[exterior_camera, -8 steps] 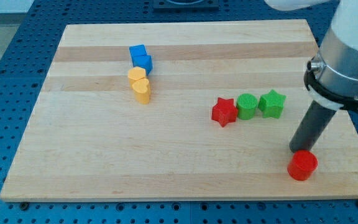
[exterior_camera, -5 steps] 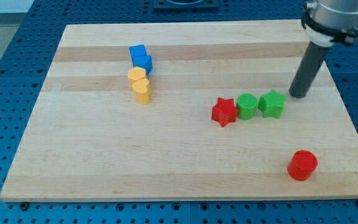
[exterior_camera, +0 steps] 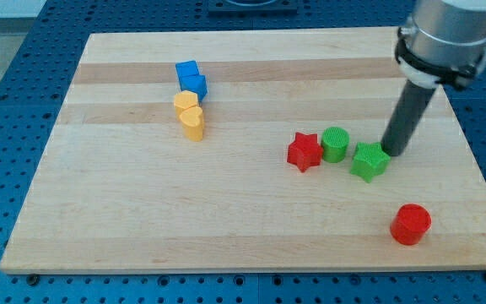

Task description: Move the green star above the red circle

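Observation:
The green star (exterior_camera: 368,161) lies right of the board's middle, just below and right of a green cylinder (exterior_camera: 335,144). The red circle (exterior_camera: 410,224) sits near the board's bottom right corner, below and right of the star. My tip (exterior_camera: 390,154) rests against the star's upper right side. The dark rod rises from it toward the view's top right.
A red star (exterior_camera: 305,151) sits left of the green cylinder. Two blue blocks (exterior_camera: 191,78) and two yellow blocks lie in a column at the upper left. The wooden board's (exterior_camera: 142,228) right edge runs close to the red circle.
My tip went from beside the red circle up to the star's upper right, then pressed in. The green star slid down and slightly left, away from the green cylinder.

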